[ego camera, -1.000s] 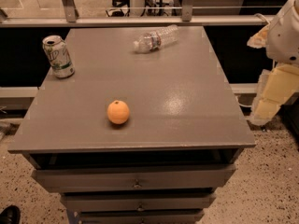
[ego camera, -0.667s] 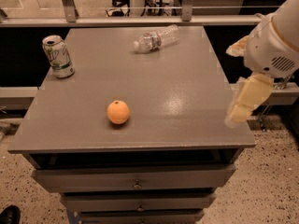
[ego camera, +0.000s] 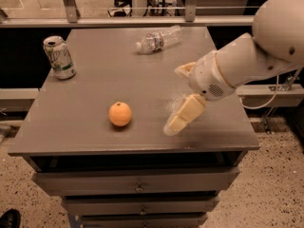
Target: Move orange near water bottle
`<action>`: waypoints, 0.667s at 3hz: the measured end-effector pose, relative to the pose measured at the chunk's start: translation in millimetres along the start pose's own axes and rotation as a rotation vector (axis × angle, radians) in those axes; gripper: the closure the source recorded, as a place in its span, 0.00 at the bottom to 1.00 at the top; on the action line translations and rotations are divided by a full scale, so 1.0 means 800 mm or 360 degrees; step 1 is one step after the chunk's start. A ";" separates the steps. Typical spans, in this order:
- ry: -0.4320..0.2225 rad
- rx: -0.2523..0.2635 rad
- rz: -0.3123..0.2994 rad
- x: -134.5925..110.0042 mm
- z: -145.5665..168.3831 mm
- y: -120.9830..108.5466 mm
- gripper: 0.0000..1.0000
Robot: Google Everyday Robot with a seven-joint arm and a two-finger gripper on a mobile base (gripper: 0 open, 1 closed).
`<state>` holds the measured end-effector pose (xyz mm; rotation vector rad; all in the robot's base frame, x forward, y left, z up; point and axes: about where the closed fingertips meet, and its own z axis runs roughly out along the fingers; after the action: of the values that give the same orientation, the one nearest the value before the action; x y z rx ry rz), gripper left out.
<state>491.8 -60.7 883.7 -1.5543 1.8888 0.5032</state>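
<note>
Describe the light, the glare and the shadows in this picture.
Camera view: dim, warm light; a pale glare patch on the table beside the open claw, which hovers right of the orange in the picture; a soft shadow lies under the orange; the water bottle glints near the far edge.

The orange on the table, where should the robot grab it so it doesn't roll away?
Probably around its widest middle, one finger on each side. The orange is round and smooth, so any opposite sides work. It sits alone on the table, with the open gripper hovering to its right in the camera view, so coming from above and the right looks easiest.
</note>
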 end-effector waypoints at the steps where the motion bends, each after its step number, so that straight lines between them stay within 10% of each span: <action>1: -0.0173 -0.0045 0.0008 -0.029 0.045 0.002 0.00; 2: -0.0265 -0.0082 0.0040 -0.047 0.077 0.005 0.00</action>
<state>505.9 7.2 864.1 -1.4744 1.7833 0.6760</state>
